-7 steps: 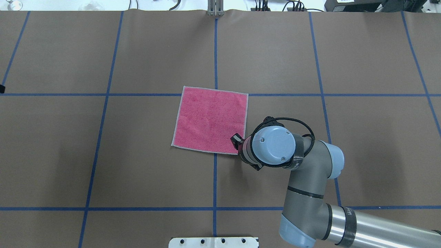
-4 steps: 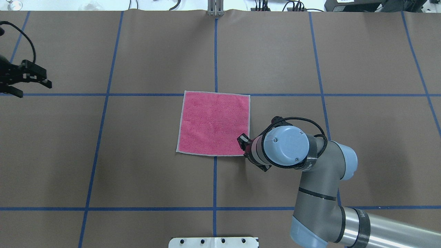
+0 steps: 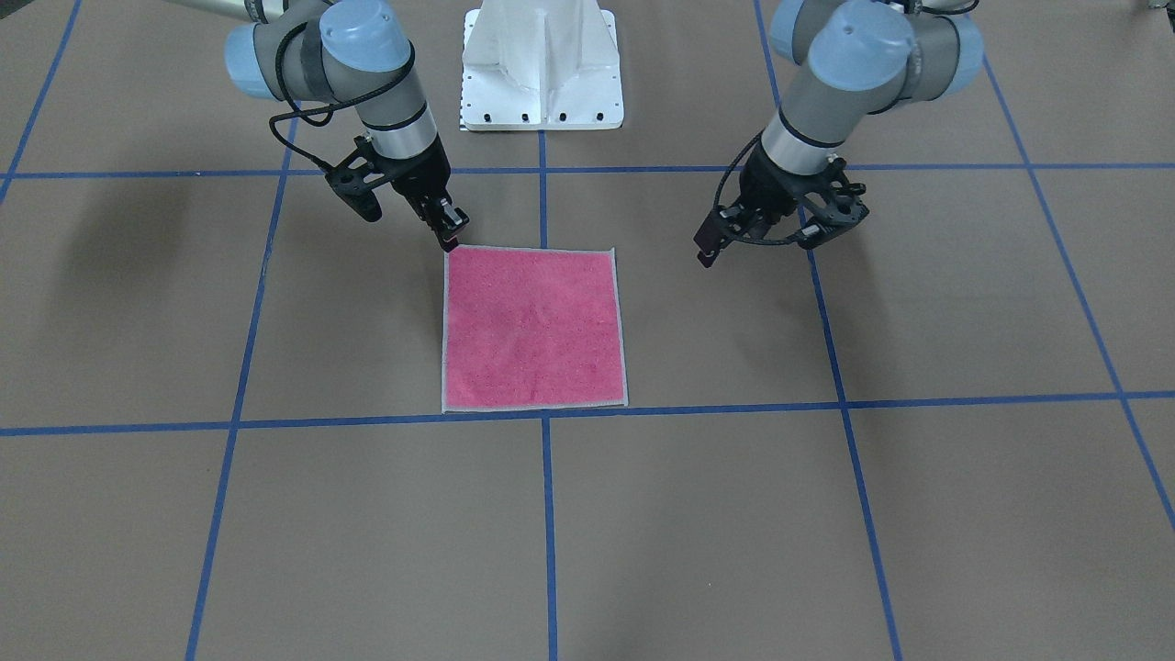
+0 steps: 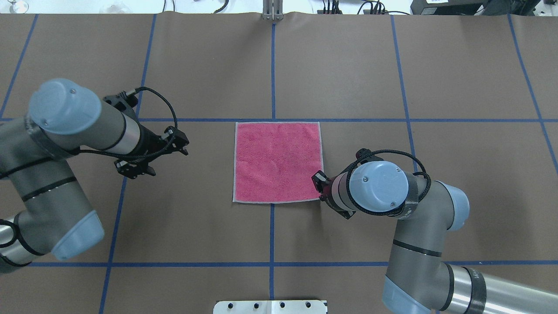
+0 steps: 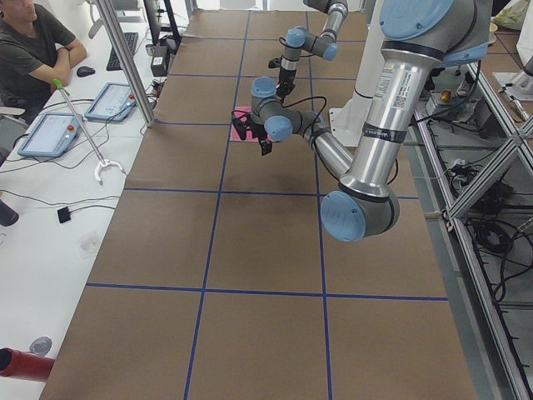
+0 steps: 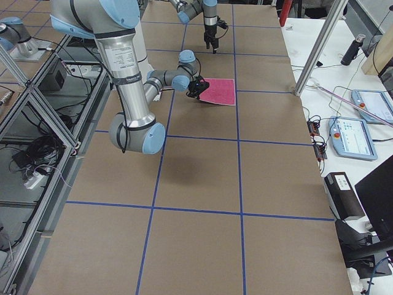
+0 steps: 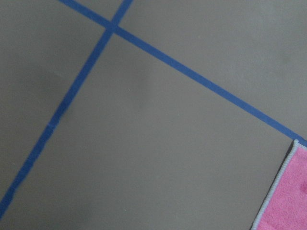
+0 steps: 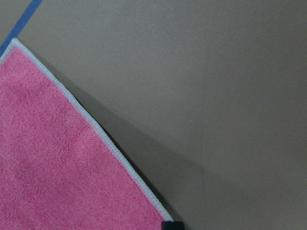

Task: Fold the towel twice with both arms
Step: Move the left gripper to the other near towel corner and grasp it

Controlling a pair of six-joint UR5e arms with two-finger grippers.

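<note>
Towel [image 4: 278,162] lies flat, pink face up, in the middle of the desk [image 4: 196,218]. It sits square to the blue tape [image 4: 273,65] grid, far edge just beside a cross line, centre line running under it. The cloth is smooth all over, no fold in it yet. Right gripper [image 3: 450,237] is down at the towel's near right corner, jaws pinched together on that corner. The right wrist view shows the light grey edge running down to a black fingertip [image 8: 171,224], and the shadow under that edge widens toward the corner. Left gripper [image 4: 169,162] hangs over bare desk well to the left of the towel, jaws spread wide, nothing between them, touching nothing. Its wrist view takes in two crossing tape lines and only the tip of a towel corner at the lower right. From the side views, the right arm is low at the cloth and the left arm stands apart from it.
</note>
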